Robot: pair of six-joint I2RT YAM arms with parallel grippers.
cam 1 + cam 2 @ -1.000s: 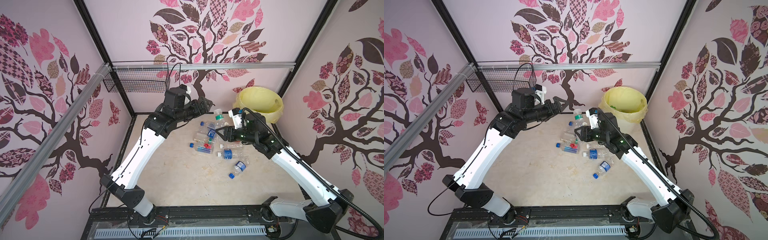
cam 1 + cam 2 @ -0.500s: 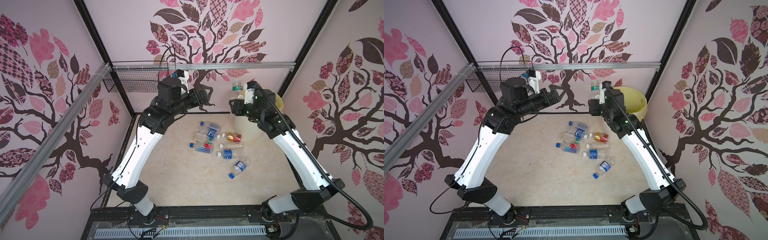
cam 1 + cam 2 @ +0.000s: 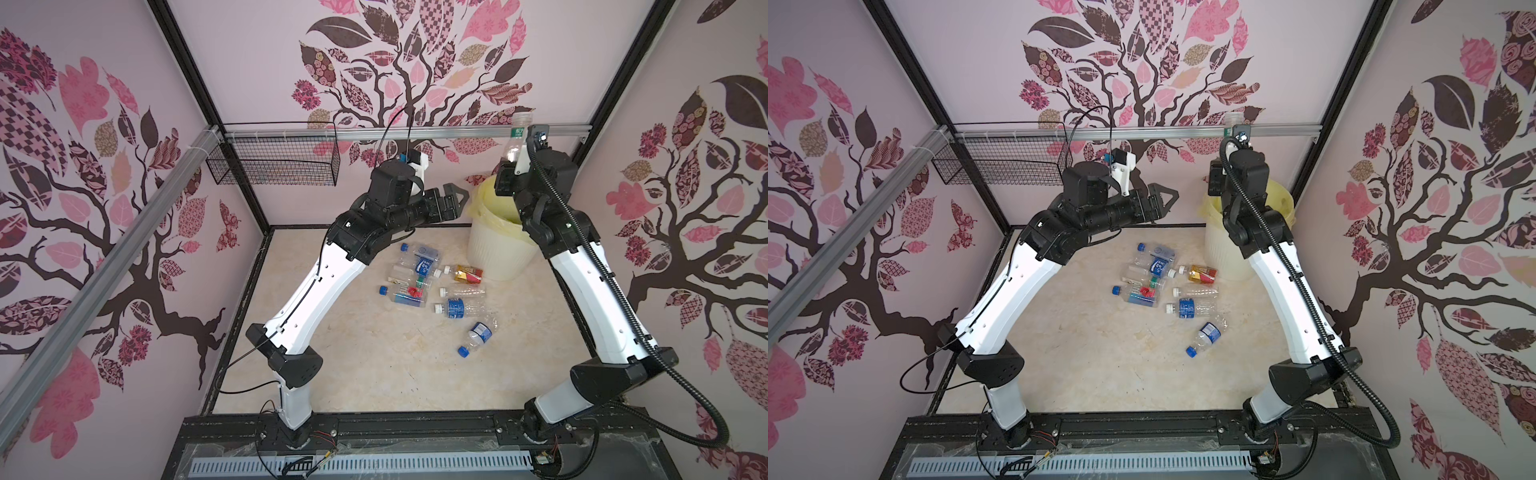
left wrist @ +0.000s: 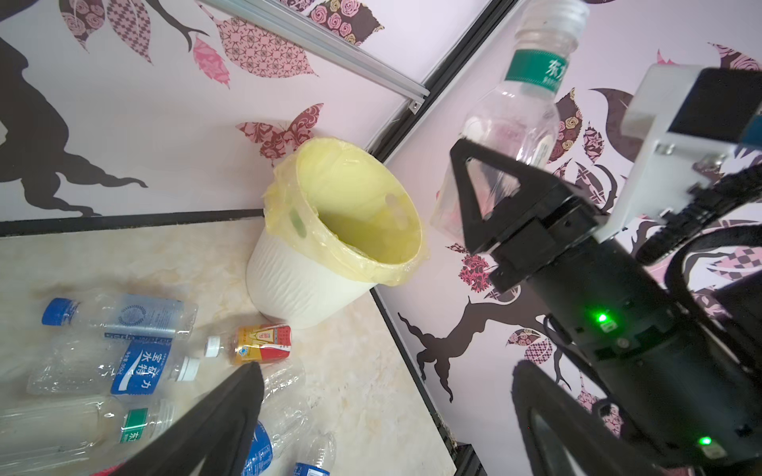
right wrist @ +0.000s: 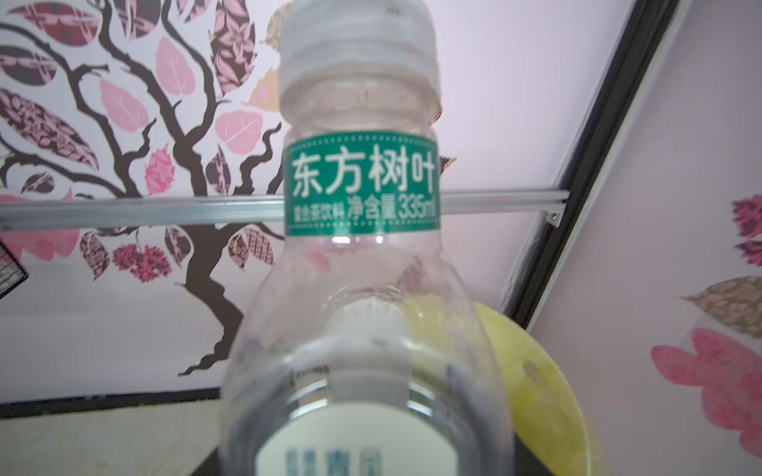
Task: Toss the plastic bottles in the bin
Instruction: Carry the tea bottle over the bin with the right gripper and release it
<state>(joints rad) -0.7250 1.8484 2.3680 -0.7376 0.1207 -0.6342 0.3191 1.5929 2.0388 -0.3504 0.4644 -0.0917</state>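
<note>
While the right gripper point(image 3: 512, 165) clasps the green-banded bottle point(image 3: 516, 141) high near the bin point(image 3: 494, 249) at two o'clock, centre it, seemingly offset, over the mouth before letting go; left gripper point(image 3: 457, 201) gapes empty.

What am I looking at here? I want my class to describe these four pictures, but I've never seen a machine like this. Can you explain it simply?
Two robot arms stand at the near edge of a marble-look surface. Two pictures look down from overhead; the other two come from a camera on each wrist. Several empty-looking plastic bottles lie beside a white bin lined with a yellow bag. The right hand holds a clear, green-labelled bottle raised near the bin; the left hand is open and empty.
</note>
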